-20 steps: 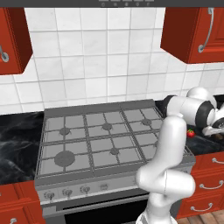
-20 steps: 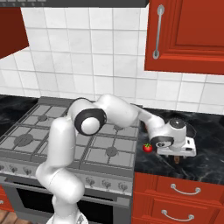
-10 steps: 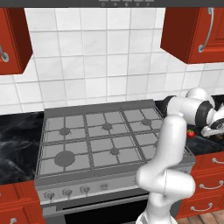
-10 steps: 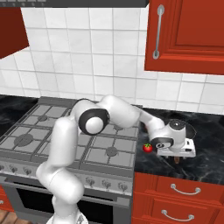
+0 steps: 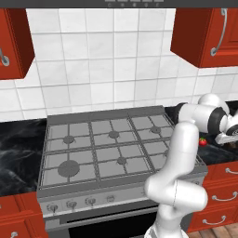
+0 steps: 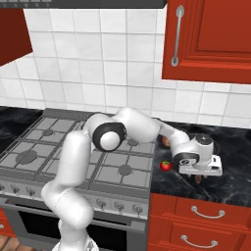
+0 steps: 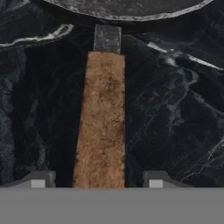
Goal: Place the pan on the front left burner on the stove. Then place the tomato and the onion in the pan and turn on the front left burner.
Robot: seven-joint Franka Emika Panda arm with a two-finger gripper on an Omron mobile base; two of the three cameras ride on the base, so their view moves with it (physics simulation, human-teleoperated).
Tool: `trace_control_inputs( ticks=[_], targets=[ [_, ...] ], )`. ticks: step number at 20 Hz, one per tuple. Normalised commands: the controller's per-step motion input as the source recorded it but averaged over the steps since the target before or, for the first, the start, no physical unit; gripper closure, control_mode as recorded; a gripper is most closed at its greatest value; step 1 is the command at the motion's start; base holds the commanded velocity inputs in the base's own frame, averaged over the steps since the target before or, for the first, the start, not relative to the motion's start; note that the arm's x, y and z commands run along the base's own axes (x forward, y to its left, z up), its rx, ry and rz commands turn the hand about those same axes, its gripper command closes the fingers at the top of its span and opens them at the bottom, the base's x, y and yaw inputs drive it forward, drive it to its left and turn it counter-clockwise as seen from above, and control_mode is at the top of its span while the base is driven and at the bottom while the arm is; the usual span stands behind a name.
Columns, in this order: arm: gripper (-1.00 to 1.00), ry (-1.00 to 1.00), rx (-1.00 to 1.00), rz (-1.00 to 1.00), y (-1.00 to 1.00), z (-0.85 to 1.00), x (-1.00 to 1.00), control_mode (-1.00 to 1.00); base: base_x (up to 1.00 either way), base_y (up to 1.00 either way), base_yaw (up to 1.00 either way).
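- Note your arm reaches right past the stove (image 5: pixel 107 148), gripper (image 6: pixel 198 172) low over the black marble counter (image 6: pixel 230 162).
- Fingertips (image 7: pixel 39 180) straddle the pan (image 7: pixel 127 8)'s straight, grainy wooden handle (image 7: pixel 101 122), apart, not yet clamped.
- Glossy tomato (image 6: pixel 165 165) sits beside the stove.

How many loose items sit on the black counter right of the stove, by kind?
Round black frying pan with a wooden handle: 1
Glossy red tomato: 1
Dull orange-brown onion, partly behind the arm: 1
Total: 3
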Motion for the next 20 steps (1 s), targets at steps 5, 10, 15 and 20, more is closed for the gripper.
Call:
trace_control_inputs(
  ticks=[5, 10, 15, 20],
  targets=[
    [1.0, 0.01, -0.02, 0.0, -0.08, -0.45, 0.0, -1.0, 0.0, 0.0, 0.0],
    [1.0, 0.03, -0.04, 0.0, 0.0, -0.46, 0.0, -1.0, 0.0, 0.0, 0.0],
    [1.0, 0.05, -0.02, 0.0, 0.0, -0.34, 0.0, -1.0, 0.0, 0.0, 0.0],
    [1.0, 0.13, 0.0, 0.0, -0.04, -0.04, 0.0, -1.0, 0.0, 0.0, 0.0]
  ],
)
